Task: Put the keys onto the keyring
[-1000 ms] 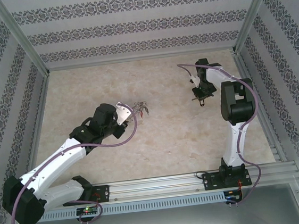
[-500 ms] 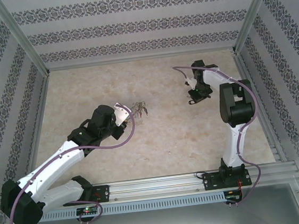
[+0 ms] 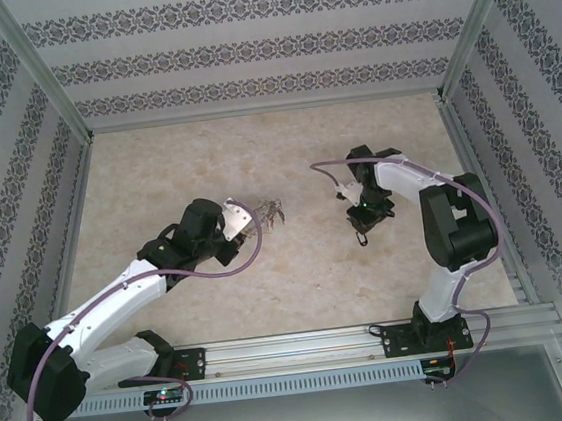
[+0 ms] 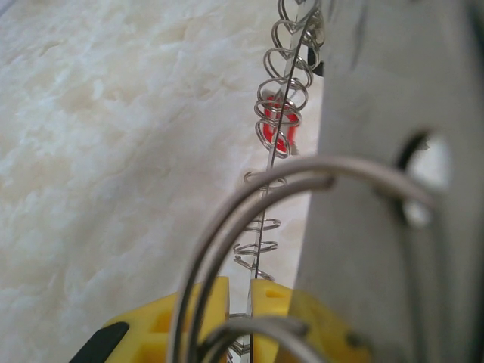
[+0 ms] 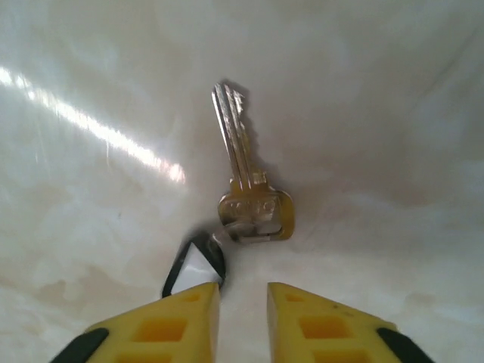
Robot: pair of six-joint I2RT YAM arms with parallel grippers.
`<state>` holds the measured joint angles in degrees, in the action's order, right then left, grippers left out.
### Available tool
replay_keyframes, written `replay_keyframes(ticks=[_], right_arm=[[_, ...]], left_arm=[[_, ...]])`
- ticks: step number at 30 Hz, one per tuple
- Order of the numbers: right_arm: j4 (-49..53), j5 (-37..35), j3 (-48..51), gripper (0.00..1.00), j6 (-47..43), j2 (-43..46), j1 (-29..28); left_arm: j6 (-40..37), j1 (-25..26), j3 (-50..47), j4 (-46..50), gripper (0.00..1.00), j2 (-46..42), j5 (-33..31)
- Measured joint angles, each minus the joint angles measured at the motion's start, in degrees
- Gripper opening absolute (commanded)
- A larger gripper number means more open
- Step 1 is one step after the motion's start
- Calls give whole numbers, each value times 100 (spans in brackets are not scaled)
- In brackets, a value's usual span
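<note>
My left gripper is shut on the keyring, a thin silvery wire running up between its yellow fingertips. Small wire loops and a red bit hang along the wire. In the top view the keyring is a spiky cluster held above the table's middle. A blurred grey key blade hangs close to the left wrist camera. My right gripper is open, low over the table. A silvery key lies flat just beyond its fingertips, touching neither.
A small dark loop lies on the marble-look table against my right gripper's left fingertip. Patterned walls and metal posts fence the table on three sides. The arms' base rail runs along the near edge.
My right gripper has swung from the far right toward the middle and nearer, and its jaws have parted. The left gripper with the keyring has stayed nearly in place.
</note>
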<state>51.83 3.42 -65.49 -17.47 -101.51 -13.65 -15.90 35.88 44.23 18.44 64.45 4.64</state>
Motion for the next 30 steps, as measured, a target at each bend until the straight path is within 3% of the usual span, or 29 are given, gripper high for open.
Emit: replay_keyframes(ticks=[6, 8, 11, 14, 21, 30], right_arm=[[-485, 520, 472, 45, -22, 1635, 42], [-933, 1008, 590, 49, -387, 2411, 37], [-1453, 1921, 813, 64, -1200, 3512, -136], [-1685, 2750, 824, 68, -1893, 4103, -485], [-1508, 3327, 605, 68, -2870, 3891, -1421], [-1261, 3303, 540, 64, -3110, 3381, -1926]], left_arm=[[-474, 0, 4, 9, 0, 55, 708], [-732, 0, 52, 85, 0, 79, 1034], [-1067, 0, 227, 229, 0, 208, 1425], [-1429, 0, 476, 437, 0, 374, 1788], [-1982, 0, 879, 791, 0, 645, 2260], [-2144, 0, 981, 907, 0, 656, 2476]])
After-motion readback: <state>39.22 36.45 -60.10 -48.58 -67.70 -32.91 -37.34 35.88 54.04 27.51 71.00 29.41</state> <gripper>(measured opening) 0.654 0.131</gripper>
